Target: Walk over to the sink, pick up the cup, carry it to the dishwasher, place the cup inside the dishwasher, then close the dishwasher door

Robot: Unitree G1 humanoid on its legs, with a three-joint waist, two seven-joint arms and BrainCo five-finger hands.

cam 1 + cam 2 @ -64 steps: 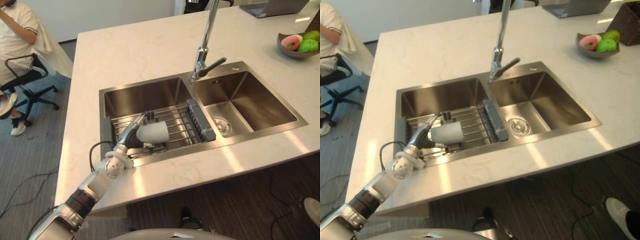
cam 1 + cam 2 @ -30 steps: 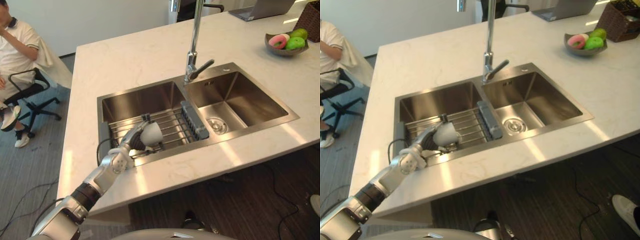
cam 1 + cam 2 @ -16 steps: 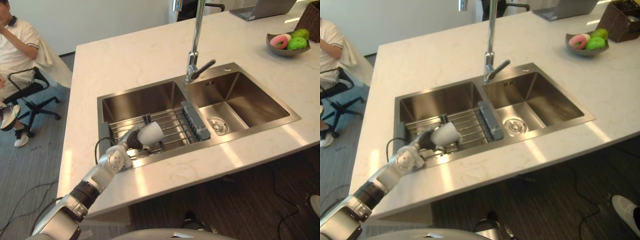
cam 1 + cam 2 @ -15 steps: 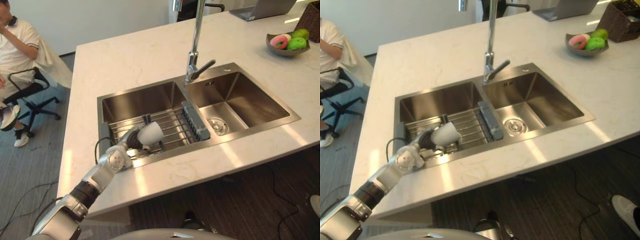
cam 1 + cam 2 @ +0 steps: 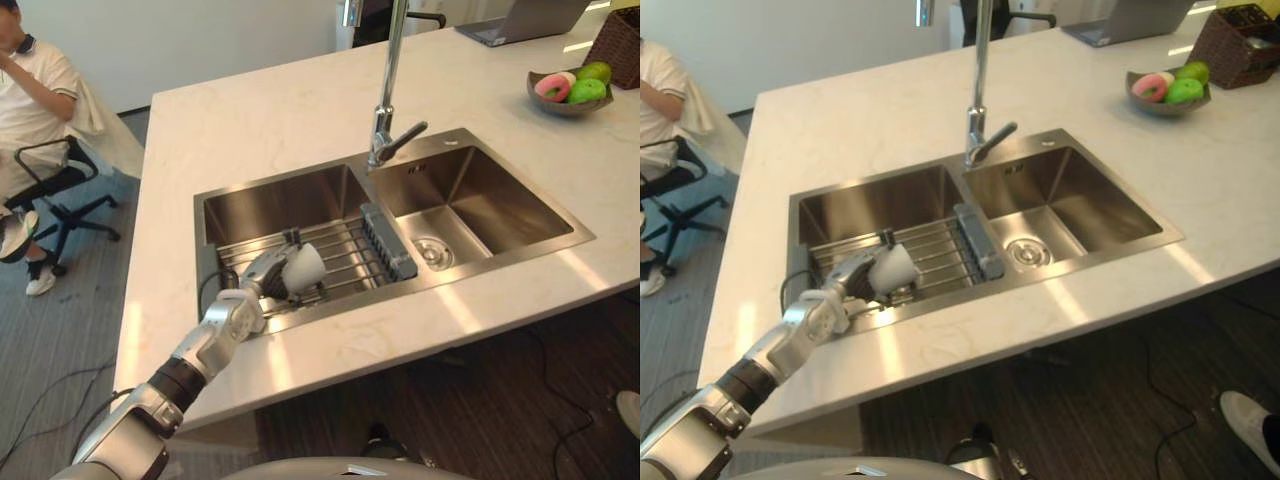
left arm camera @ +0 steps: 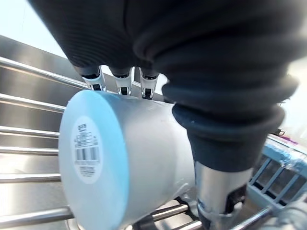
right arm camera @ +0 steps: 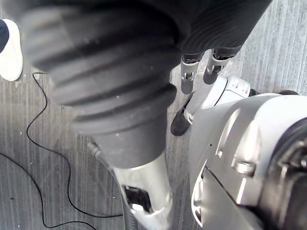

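Cup (image 5: pixel 303 266) was on its side on the rack at the left hand (image 5: pixel 262 275), with fingers and thumb still open round it. The rack (image 5: pixel 345 250) bars in the sink (image 5: pixel 280 205) were just under the hand. The cup was judged light, stiff and slippery, best gripped round the middle. One cup, one rack and two sink bowls were counted. The right hand (image 7: pixel 188 76) was hung loose.

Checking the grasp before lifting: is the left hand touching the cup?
Touching. The left wrist view shows the left hand with fingers and thumb still open at the cup, not closed on it.
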